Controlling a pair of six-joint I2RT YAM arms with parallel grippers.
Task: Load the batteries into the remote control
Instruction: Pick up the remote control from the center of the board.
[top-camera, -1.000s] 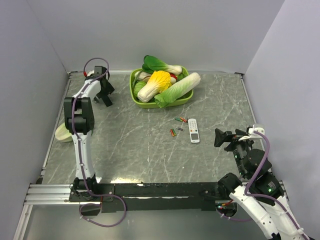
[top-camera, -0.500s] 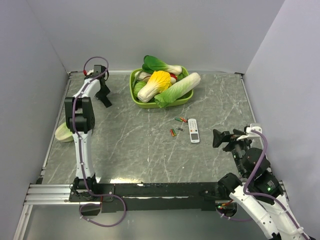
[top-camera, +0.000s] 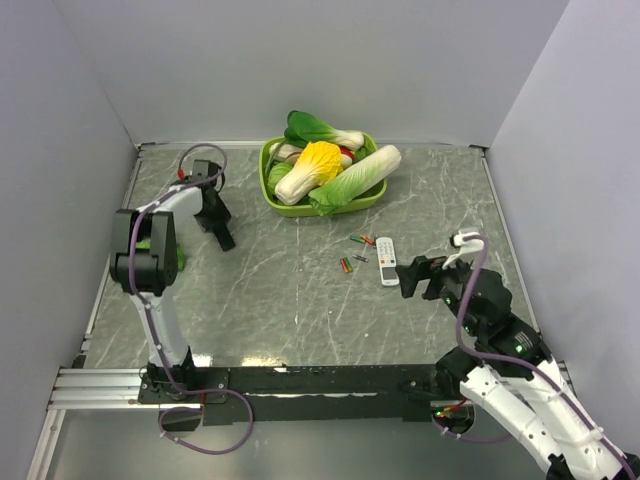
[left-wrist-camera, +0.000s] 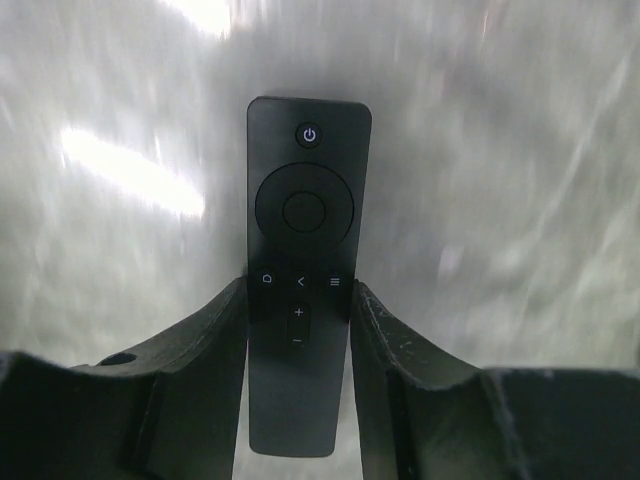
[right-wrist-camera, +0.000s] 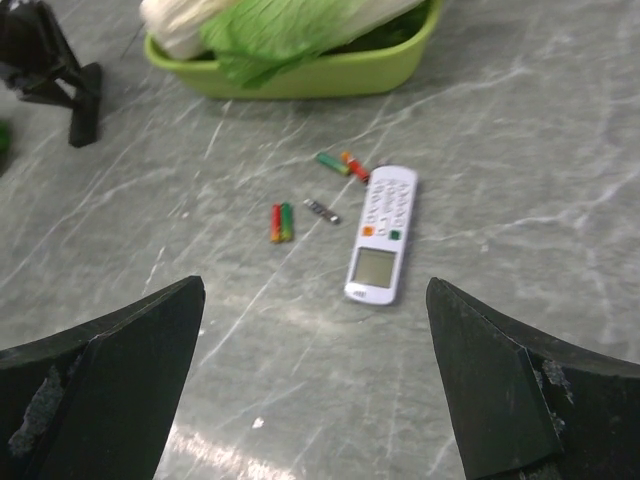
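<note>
Overhead, a grey, marble-patterned bench (top-camera: 280, 310) is sitting inside a booth of plain pale walls (top-camera: 300, 60) on three sides, with light glaring off its near edge. At the far middle, a lime-green basket (right-wrist-camera: 300, 78) is holding toy leafy vegetables (top-camera: 320, 165). Near the centre, a white remote (top-camera: 387, 261) with buttons is lying face up. The batteries (right-wrist-camera: 281, 221), wrapped in green and red, are lying loose just beside it on its left. One pair is lying side by side and another pair is lying nearer the basket, with a small dark piece (right-wrist-camera: 321, 210) between them.

The left arm is reaching over the far left part of the bench, elbow raised and wrist bending down. This is putting the left claw (left-wrist-camera: 300, 290) well apart from the batteries. Its fingers (left-wrist-camera: 210, 330) are pressing against both long sides of the remote control (left-wrist-camera: 305, 200), a slim black bar. The power-button end is sticking out past the fingertips. The bench behind is looking blurred while the remote control is looking sharp. Whether it is touching the surface I cannot tell.

The right arm is leaning forward from the near right corner. The right claw (top-camera: 412, 277) is hovering above the bench just right of the white remote, its jaws standing wide apart and holding nothing.
</note>
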